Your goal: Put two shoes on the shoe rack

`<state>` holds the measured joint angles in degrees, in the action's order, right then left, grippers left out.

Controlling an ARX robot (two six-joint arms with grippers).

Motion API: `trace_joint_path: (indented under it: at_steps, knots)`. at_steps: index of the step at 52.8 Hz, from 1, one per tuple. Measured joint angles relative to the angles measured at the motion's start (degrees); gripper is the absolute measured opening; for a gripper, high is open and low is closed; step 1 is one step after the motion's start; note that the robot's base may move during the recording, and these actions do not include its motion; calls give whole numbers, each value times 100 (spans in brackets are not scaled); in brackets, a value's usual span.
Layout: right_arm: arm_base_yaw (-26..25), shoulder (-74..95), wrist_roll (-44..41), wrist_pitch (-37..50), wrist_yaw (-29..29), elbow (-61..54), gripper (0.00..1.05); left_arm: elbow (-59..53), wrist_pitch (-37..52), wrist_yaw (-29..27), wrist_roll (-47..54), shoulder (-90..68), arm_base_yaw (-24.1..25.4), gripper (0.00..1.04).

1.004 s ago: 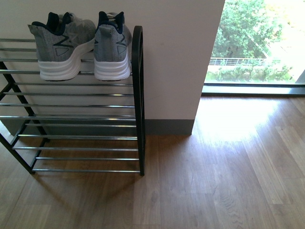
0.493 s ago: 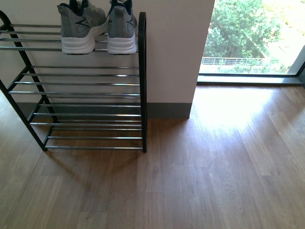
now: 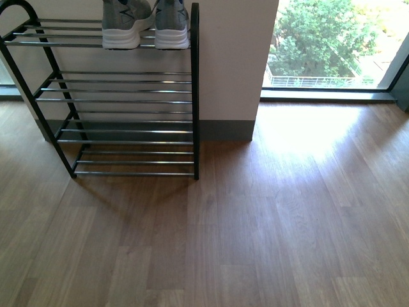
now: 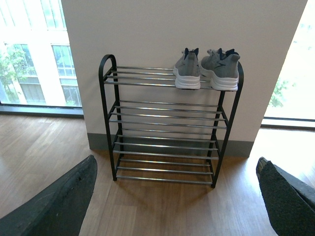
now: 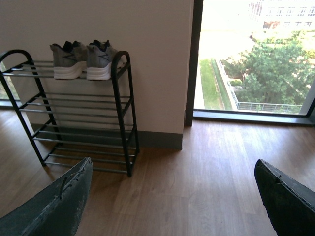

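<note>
Grey sneakers [image 3: 128, 25] top the rack [image 3: 195, 96] against the wall [image 3: 233, 57].

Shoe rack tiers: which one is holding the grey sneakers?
The top tier: both grey sneakers stand side by side on it, at its right end in the front view. The lower tiers carry no shoes.

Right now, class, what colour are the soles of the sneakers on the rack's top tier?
White. The sneakers show best in the left wrist view.

Grey sneakers [image 4: 216, 71] upright, perhaps touching, atop the black rack [image 4: 142, 77].
</note>
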<state>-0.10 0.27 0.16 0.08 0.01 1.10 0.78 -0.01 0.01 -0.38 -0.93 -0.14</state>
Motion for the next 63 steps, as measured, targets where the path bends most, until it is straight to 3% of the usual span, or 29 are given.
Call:
trace_joint_path:
  at_steps: [63]
  knots:
    - [0,4,0,-11,-11,0,96,0,-2,0,0,0,0,95]
